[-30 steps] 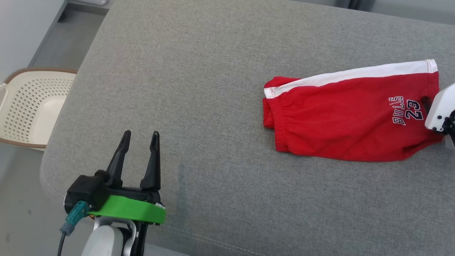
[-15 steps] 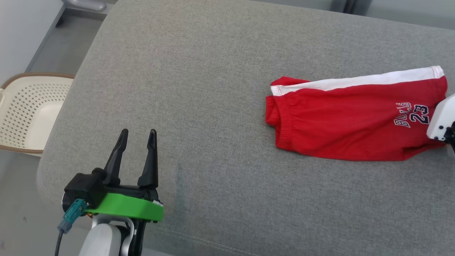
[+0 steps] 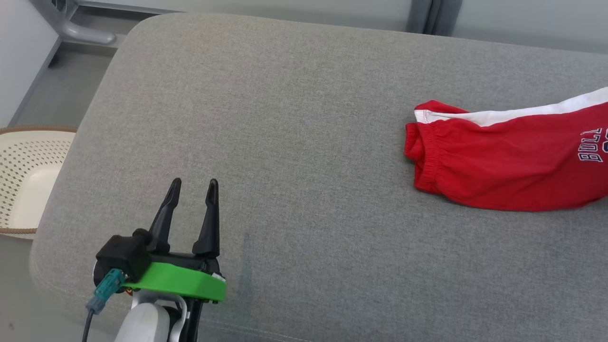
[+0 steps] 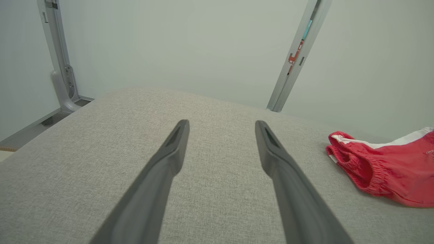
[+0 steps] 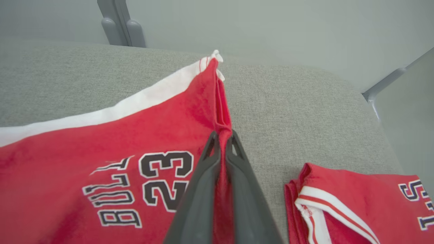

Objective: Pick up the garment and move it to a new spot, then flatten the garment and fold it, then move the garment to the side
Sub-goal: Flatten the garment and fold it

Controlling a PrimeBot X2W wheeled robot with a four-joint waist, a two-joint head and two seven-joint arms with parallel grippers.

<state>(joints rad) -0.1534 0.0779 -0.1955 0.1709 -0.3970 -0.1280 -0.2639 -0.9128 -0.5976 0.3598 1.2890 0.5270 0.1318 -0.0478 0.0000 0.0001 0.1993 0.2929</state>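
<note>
Garment (image 5: 67,135) — red, lettered "BULL", "23" — hem clamped in right jaws.

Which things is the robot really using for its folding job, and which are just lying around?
For the job:
- red cloth shorts with a white side stripe
- right gripper, shut on the shorts' hem

Just lying about:
- cream perforated plastic basket beside the grey fabric cushion
- second red garment with white trim
- left gripper, open and empty

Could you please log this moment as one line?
right tool: shut on shorts hem | left tool: open, empty, over cushion | shorts: on cushion
</note>
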